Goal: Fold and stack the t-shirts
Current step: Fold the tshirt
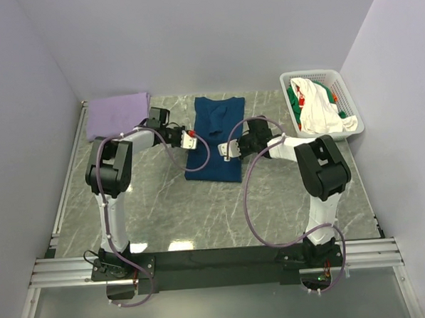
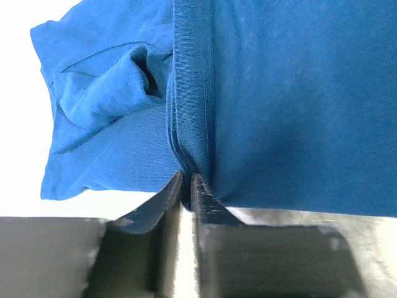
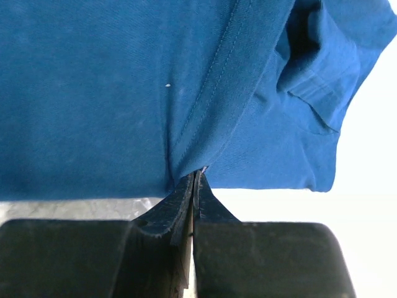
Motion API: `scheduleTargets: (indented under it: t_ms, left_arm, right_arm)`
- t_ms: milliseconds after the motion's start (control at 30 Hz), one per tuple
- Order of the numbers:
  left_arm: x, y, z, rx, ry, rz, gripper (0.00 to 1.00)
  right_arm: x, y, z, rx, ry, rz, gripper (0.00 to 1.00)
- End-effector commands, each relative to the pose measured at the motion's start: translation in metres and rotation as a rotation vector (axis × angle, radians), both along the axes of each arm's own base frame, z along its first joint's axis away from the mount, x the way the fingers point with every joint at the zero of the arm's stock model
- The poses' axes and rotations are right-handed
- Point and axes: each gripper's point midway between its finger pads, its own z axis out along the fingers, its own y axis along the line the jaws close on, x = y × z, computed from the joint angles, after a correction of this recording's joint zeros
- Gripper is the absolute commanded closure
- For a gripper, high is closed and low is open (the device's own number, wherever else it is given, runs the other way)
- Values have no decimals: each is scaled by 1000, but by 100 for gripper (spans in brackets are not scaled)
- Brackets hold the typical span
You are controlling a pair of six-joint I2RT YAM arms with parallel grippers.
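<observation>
A dark navy-blue t-shirt (image 1: 215,137) lies lengthwise in the middle of the table, its sides folded in. My left gripper (image 1: 191,139) is shut on its left edge; in the left wrist view the jaws (image 2: 187,180) pinch a stitched fold of blue cloth (image 2: 279,105). My right gripper (image 1: 230,148) is shut on its right edge; in the right wrist view the jaws (image 3: 195,178) pinch the blue cloth (image 3: 93,93) at a seam. A folded pale lavender t-shirt (image 1: 117,113) lies at the back left. White and green t-shirts (image 1: 320,107) fill the basket.
The white plastic lattice basket (image 1: 348,88) stands at the back right against the wall. Grey walls close in the marble table (image 1: 201,209) on three sides. A metal rail (image 1: 218,262) runs along the near edge at the arm bases.
</observation>
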Motion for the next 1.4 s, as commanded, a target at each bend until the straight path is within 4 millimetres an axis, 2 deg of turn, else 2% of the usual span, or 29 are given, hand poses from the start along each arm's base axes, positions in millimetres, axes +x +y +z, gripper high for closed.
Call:
scheduleTargets:
  t_ms: [0,67,100,167,200,233,300,333,400,433,500,533,567,633,700,733,800,833,900,933,967,1000,1033,1067,1167,1200,1267,1333,1367]
  left_arm:
    - [15,-3,14,-37,-32,8,74]
    - [18,0,22,-46,-10,45,66]
    - [18,3,28,-56,5,62,57]
    - [19,14,53,-99,45,126,49]
    - [16,18,62,-116,78,151,44]
    - [11,21,84,-151,93,170,44]
    - [-5,31,92,-198,245,253,44]
    - [-15,32,110,-229,270,262,46]
    - [-37,33,112,-279,432,323,48]
    - [-48,28,123,-314,482,315,49]
    - [-64,22,122,-380,696,382,50]
    - [-64,18,123,-413,745,394,51]
    - [-72,12,123,-450,888,422,52]
    - [-71,5,111,-477,1014,470,56]
    - [-71,-7,111,-524,1146,495,57]
    - [-69,-13,100,-523,1191,519,58]
    - [-60,-21,101,-567,1255,539,57]
    - [-54,-24,87,-566,1302,568,57]
    - [-40,-31,87,-610,1354,586,58]
    - [-33,-33,68,-607,1396,619,59]
    - [-25,-35,67,-624,1429,642,59]
    - [-18,-35,60,-632,1438,663,60]
    - [-14,-36,38,-623,1483,702,60]
    - [-3,-37,19,-633,1528,755,60]
    - [3,-38,2,-642,1580,793,60]
    - [4,-36,-11,-634,1603,839,61]
    - [2,-36,-17,-636,1637,861,61]
    - [-6,-34,-15,-633,1662,844,60]
    - [-8,-33,2,-646,1640,806,59]
  right_arm:
    - [35,-8,24,-2,-121,-82,96]
    - [38,-12,33,10,-137,-129,85]
    - [39,-12,39,46,-123,-171,69]
    - [43,-17,68,86,-130,-239,57]
    - [42,-16,78,117,-119,-264,56]
    - [41,-16,101,184,-94,-321,55]
    - [35,-13,122,279,-18,-402,55]
    - [22,-14,128,299,44,-428,55]
    - [12,-4,147,415,154,-486,58]
    - [-1,-2,140,426,249,-522,59]
    - [-15,13,143,530,424,-584,66]
    - [-26,15,136,529,511,-618,67]
    - [-32,20,133,552,579,-644,71]
    - [-49,33,122,598,771,-707,73]
    - [-56,41,107,645,903,-796,74]
    - [-58,47,104,665,948,-795,74]
    - [-58,52,87,684,1037,-864,74]
    - [-55,55,84,699,1050,-871,74]
    - [-50,57,69,715,1111,-920,74]
    - [-46,59,63,726,1125,-926,74]
    - [-44,58,57,730,1151,-939,74]
    - [-42,60,40,726,1207,-988,74]
    - [-39,60,32,728,1233,-1006,74]
    - [-32,54,0,729,1309,-1102,74]
    - [-28,51,-14,744,1361,-1159,74]
    - [-24,46,-18,754,1377,-1181,74]
    - [-18,42,-20,758,1387,-1230,74]
    - [-21,38,-19,729,1389,-1253,74]
    - [-23,36,-9,719,1366,-1231,74]
